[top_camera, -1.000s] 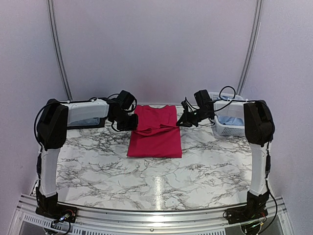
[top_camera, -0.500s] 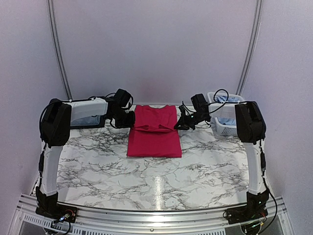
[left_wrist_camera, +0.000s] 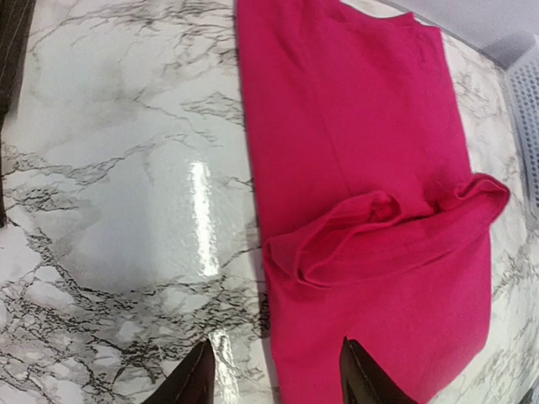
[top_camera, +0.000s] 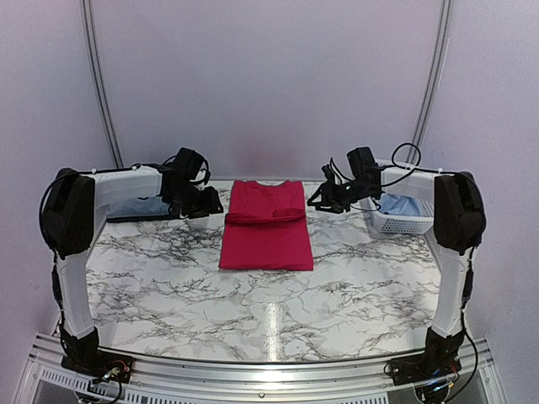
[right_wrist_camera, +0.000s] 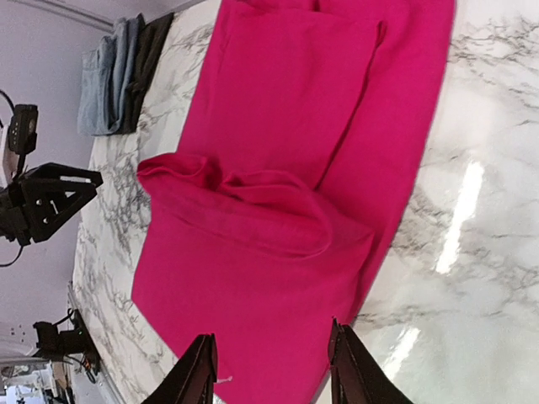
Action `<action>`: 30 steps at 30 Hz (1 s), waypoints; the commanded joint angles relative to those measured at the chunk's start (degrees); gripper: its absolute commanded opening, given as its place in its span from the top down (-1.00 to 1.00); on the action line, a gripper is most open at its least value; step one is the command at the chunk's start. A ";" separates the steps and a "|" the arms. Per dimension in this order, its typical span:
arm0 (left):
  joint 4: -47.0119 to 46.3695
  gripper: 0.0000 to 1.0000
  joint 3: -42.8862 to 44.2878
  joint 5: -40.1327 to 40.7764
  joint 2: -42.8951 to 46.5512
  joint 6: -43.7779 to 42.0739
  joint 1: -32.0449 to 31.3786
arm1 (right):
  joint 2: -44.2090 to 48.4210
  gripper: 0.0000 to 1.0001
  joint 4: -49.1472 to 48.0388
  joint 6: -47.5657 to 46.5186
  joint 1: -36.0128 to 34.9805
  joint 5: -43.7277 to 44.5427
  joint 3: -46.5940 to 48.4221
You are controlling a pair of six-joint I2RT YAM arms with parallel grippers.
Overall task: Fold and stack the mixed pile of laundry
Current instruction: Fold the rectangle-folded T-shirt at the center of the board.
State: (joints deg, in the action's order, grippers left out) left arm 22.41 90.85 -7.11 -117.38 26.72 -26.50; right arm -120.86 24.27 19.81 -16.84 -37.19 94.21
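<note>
Lying on the bench (top_camera: pixel 168 286): the pink-red T-shirt (top_camera: pixel 267 244), flat at the middle of the far half, with a loose fold humped across its width.
Top view, left hand (top_camera: pixel 205 206): just beside the T-shirt's left edge, level with the fold, spread and holding nothing.
Top view, right hand (top_camera: pixel 322 199): just beside the T-shirt's right edge, spread and holding nothing.
Top view, far right: the light blue shirt (top_camera: pixel 402 204) sits inside the white basket (top_camera: pixel 396 225).
Left wrist view: the fingers (left_wrist_camera: pixel 195 379) stand apart with nothing between them, one over bare marble, the other over red cloth, with the rolled fold just ahead of them.
Right wrist view: the fingers (right_wrist_camera: pixel 199 370) stand apart above the T-shirt's edge, gripping nothing.
Right wrist view, far corner: the denim piece (right_wrist_camera: pixel 105 80) and the dark one (right_wrist_camera: pixel 150 46) lie touching, well apart from the T-shirt.
</note>
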 commanded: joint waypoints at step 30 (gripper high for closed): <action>-4.88 0.16 16.91 -13.64 -11.64 -0.78 1.40 | -10.21 0.35 -4.05 5.00 -1.74 -7.78 11.70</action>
State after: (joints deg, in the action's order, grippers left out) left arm 16.91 111.46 -18.37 -136.18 25.61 -24.62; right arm -138.28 20.29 24.77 -17.82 -41.36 109.32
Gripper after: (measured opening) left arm 0.383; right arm 0.290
